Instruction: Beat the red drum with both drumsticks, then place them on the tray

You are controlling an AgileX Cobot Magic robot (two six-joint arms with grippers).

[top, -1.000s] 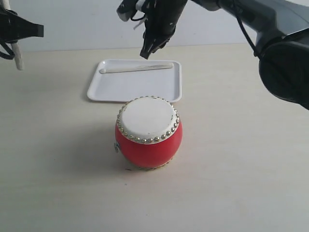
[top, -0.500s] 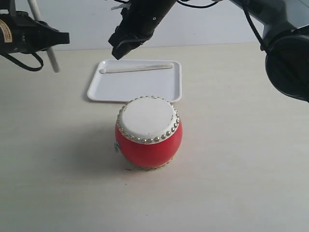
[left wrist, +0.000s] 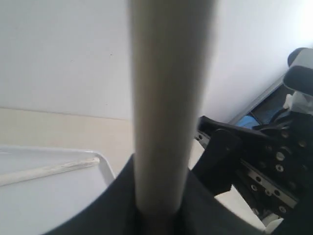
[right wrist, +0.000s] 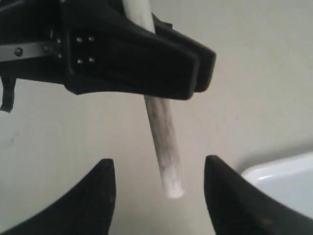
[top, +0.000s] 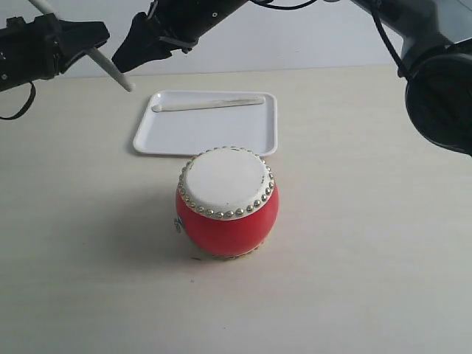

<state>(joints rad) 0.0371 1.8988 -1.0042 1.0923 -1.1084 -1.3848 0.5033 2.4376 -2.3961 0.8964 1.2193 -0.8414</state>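
Exterior view: left fingers (top: 88, 34) clamp one drumstick (top: 118, 76) — right fingers (top: 130, 53) spread wide beside it.

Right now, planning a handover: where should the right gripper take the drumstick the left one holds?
Grip the drumstick on its bare lower shaft, below the left gripper, coming from the tray side: that end slants clear toward the open right gripper.

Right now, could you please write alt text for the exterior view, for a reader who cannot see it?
A red drum stands mid-table before a white tray holding one drumstick. Upper left, the left arm grips a tilted second drumstick while the right arm reaches across close beside it.
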